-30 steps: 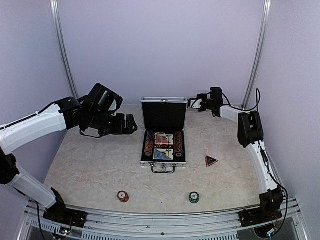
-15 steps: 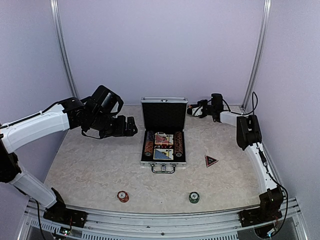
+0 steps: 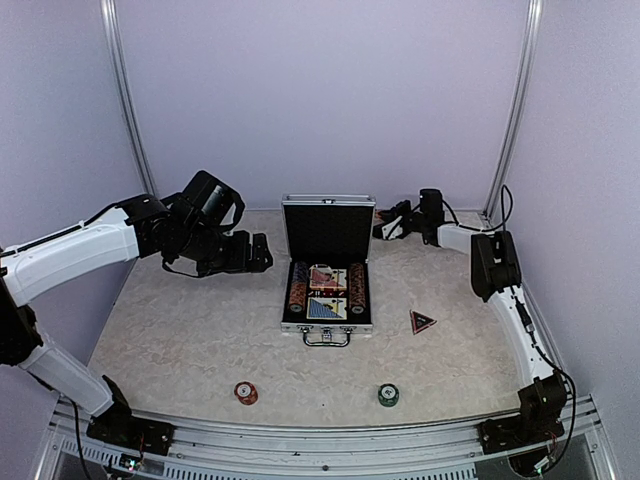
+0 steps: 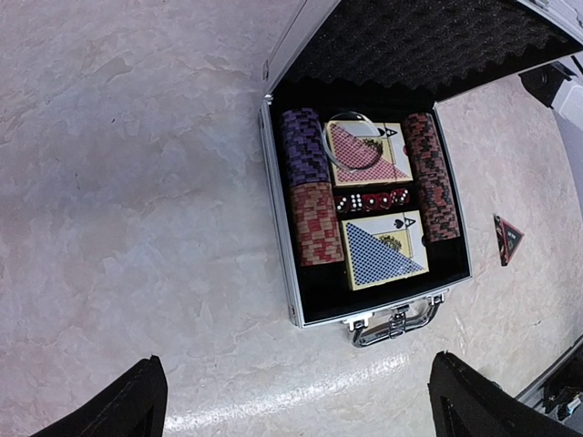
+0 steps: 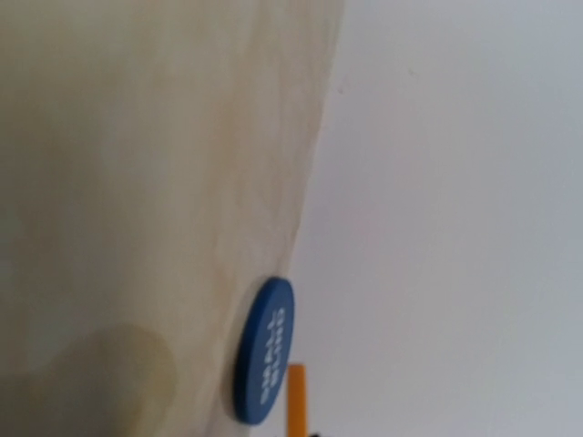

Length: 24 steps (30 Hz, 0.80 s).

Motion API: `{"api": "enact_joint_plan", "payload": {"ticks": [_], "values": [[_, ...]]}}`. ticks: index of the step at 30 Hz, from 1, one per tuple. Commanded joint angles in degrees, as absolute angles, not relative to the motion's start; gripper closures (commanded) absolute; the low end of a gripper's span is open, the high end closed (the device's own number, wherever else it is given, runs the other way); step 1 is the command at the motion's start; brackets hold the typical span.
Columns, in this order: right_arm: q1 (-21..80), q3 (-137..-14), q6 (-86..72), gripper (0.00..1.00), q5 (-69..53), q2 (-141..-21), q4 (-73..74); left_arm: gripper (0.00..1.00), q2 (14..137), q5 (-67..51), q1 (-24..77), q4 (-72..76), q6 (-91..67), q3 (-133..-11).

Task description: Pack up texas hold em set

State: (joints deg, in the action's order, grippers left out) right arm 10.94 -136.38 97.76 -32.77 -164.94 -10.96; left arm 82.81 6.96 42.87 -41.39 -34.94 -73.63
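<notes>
Tabletop point(image 3: 180, 330), marbled, carries the full set. Left arm point(image 3: 80, 255) reaches over the left rear area; the left gripper point(image 3: 255, 252) hovers left of the case, its fingers point(image 4: 127, 405) set wide apart and holding nothing. Right arm point(image 3: 495, 262) extends along the right edge to the rear, with the right gripper point(image 3: 385, 228) just beside the lid's right side; whether it is apart or together cannot be told. The silver case point(image 3: 328, 232) stands open at centre with its lid upright. Inside are a red deck point(image 4: 387, 162), a blue deck point(image 4: 383, 255), a row of dice point(image 4: 369, 199) between them, and chip stacks point(image 4: 316, 223) along both sides. A clear disc point(image 4: 355, 150) rests on the red deck. Loose items: red chip stack point(image 3: 245, 392) and green chip stack point(image 3: 388, 395) near the front edge, triangle marker point(image 3: 422, 321) right of the case, and blue disc point(image 5: 264, 364) at the rear edge by the wall point(image 5: 455, 182).
</notes>
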Motion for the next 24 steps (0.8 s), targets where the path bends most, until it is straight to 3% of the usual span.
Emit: {"api": "enact_joint_plan", "payload": {"ticks": [1,12,19,24], "values": [[11.8,-137.34,104.97,1.0,-33.65,-166.42,-10.15,0.01,82.93,8.0,42.39,-41.3,-35.07,-72.96],[12.97,-137.19,107.99,1.0,-32.32,-166.87,-9.22,0.01,82.99,7.29,41.97,-40.08,-34.28,-71.36],[13.07,-137.38,109.08,1.0,-33.1,-162.85,6.59,0.01,81.56,6.73,41.42,-39.44,-34.32,-69.76],[12.96,-134.51,102.73,1.0,-35.04,-159.11,7.61,0.01,79.97,6.0,41.22,-38.35,-34.6,-68.02]]}}
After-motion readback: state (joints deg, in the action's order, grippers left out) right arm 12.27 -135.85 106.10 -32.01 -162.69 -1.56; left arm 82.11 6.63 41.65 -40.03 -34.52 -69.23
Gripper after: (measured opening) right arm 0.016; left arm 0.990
